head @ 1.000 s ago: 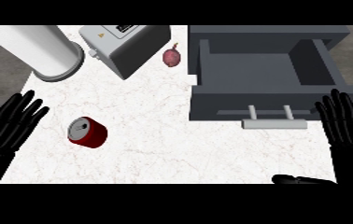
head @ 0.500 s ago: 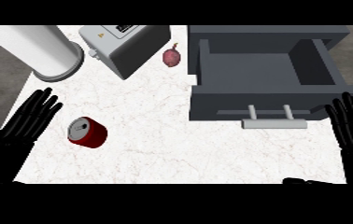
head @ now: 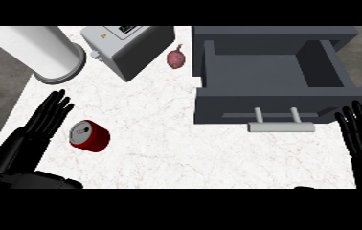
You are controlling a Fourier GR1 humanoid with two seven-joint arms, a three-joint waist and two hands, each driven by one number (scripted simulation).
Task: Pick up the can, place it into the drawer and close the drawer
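White marbled bench (head: 184, 143), seen from steeply above. Red can (head: 90, 136): standing upright on the lower left part of the bench, silver top end facing up, held by nothing. Left hand (head: 32, 135): black, at the left edge just beside the can, fingers straight and spread, pointing up and to the right; nothing in it, and whether a fingertip touches the can cannot be told. Right hand (head: 350, 128): black, at the right edge, only straight fingers showing, pointing up; open and holding nothing, just right of the drawer's handle. Drawer (head: 272, 83): dark grey, pulled open at the upper right, its inside bare, with a pale grey bar handle (head: 280, 125) on two posts at its near front. Toaster (head: 127, 49): grey, set askew at the top centre-left. White cylinder (head: 44, 51): large, upright, top left corner. Small reddish-purple bulb (head: 176, 59), onion-like: lying between the toaster and the drawer, apart from both.
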